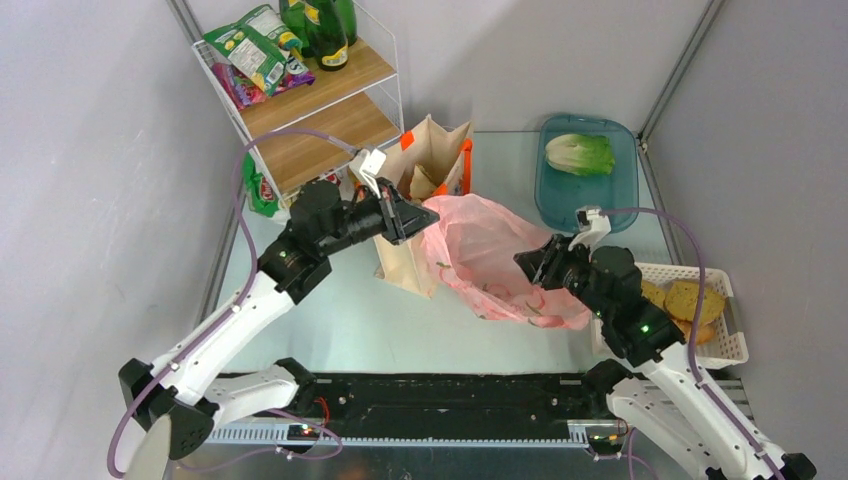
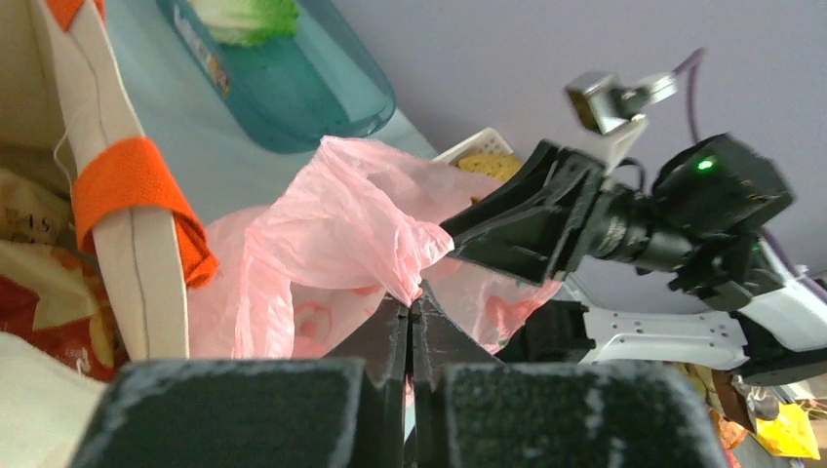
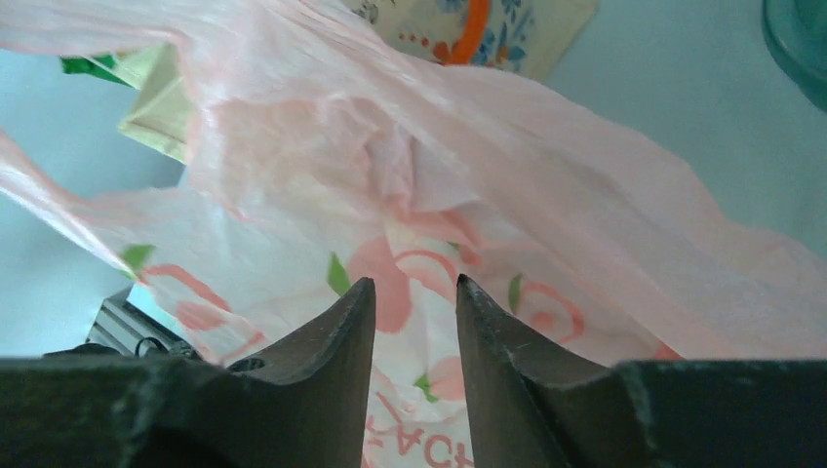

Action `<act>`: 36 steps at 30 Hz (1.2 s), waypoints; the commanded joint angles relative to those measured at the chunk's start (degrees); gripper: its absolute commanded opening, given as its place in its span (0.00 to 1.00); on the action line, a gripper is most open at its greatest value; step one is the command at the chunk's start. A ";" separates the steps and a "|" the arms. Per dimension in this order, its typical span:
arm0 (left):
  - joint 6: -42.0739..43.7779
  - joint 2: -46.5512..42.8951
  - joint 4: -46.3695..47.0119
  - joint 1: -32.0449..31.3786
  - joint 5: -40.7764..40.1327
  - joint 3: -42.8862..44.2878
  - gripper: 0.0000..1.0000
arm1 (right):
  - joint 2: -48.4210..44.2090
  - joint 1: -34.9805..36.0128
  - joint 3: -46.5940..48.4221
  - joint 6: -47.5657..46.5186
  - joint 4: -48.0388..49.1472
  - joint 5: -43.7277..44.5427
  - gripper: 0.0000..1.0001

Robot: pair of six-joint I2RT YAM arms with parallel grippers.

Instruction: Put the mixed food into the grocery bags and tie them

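Note:
The pink plastic bag (image 1: 495, 258) lies crumpled in the middle of the table. My left gripper (image 1: 428, 222) is shut on its upper left edge and holds that edge up; the pinched film shows in the left wrist view (image 2: 390, 244). My right gripper (image 1: 522, 262) is open, jaws a small gap apart, right over the bag's near right side (image 3: 419, 244), holding nothing. The beige tote (image 1: 432, 160) stands upright behind the left gripper. The lettuce (image 1: 580, 154) lies in the teal tray (image 1: 620, 205). Bread rolls (image 1: 685, 300) lie in the white basket (image 1: 735, 345).
A wire shelf (image 1: 320, 110) with green bottles (image 1: 325, 35) and snack packets (image 1: 250, 50) stands at the back left. Grey walls close in both sides. The black rail (image 1: 440, 395) runs along the near edge.

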 commanded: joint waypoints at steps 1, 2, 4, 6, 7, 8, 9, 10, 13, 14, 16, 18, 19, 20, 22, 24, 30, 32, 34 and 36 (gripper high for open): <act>3.51 -0.42 -2.84 -1.94 -4.19 -1.86 0.00 | -0.85 -0.05 5.36 -2.50 4.79 -1.86 0.43; 3.89 -0.35 -3.09 -2.84 -4.69 -2.16 0.00 | -0.84 -0.13 6.09 -2.87 4.23 -0.18 0.47; 4.81 -0.26 -3.64 -4.68 -7.03 -2.69 0.00 | -0.41 -0.30 10.07 -4.43 2.34 4.76 0.51; 5.86 0.05 -4.50 -6.75 -8.17 -2.85 0.00 | 0.66 -0.70 13.29 -5.29 0.09 9.96 0.54; 6.63 0.27 -5.52 -7.42 -9.42 -2.82 0.00 | 1.84 -1.33 14.41 -5.46 -1.60 11.41 0.55; 6.94 0.32 -6.06 -8.74 -10.86 -2.82 0.00 | 2.44 -1.79 16.56 -5.64 -2.34 14.23 0.56; 7.71 0.25 -7.36 -10.06 -11.58 -2.81 0.00 | 4.04 -3.18 17.58 -5.59 -3.62 16.50 0.60; 7.97 0.05 -8.08 -10.52 -13.24 -2.90 0.00 | 4.86 -4.16 19.33 -4.97 -4.27 17.27 0.61; 7.85 -2.41 -11.57 -11.38 -17.46 -4.76 0.00 | 8.81 -11.03 21.57 -1.95 -5.12 16.83 0.77; 7.65 -3.39 -12.29 -11.40 -20.38 -5.61 0.00 | 10.00 -12.92 21.80 0.42 -4.76 16.17 0.80; 7.25 -6.80 -14.60 -11.31 -25.26 -6.71 0.00 | 12.39 -19.18 21.88 4.98 -3.55 13.27 0.87; 7.00 -10.10 -18.59 -11.24 -29.02 -6.64 0.00 | 15.50 -27.67 21.93 10.10 -1.78 9.59 0.93; 6.56 -11.27 -21.00 -10.92 -29.98 -6.13 0.00 | 16.70 -29.06 21.93 12.17 -0.82 8.40 0.96; 6.54 -11.63 -24.35 -10.78 -31.13 -4.85 0.00 | 19.45 -32.88 21.89 15.86 -0.28 7.82 0.97; 6.51 -11.78 -27.47 -10.50 -31.90 -3.86 0.00 | 24.00 -36.04 21.98 21.16 1.16 7.67 0.99; 6.29 -12.14 -28.39 -10.45 -32.11 -3.99 0.00 | 28.86 -37.81 22.32 25.38 3.63 8.53 0.99; 5.76 -14.13 -30.24 -9.76 -36.39 -3.18 0.00 | 44.45 -39.57 23.08 31.13 15.37 5.09 0.99; 5.52 -15.23 -31.76 -9.51 -39.11 -2.23 0.00 | 49.87 -39.73 24.56 32.27 19.79 3.03 0.99; 5.36 -16.59 -32.21 -9.27 -41.67 -2.08 0.00 | 55.07 -39.72 26.09 32.96 25.24 0.79 0.99; 5.40 -17.35 -32.18 -9.15 -42.91 -2.05 0.00 | 59.84 -39.55 29.07 35.70 27.63 -0.81 0.99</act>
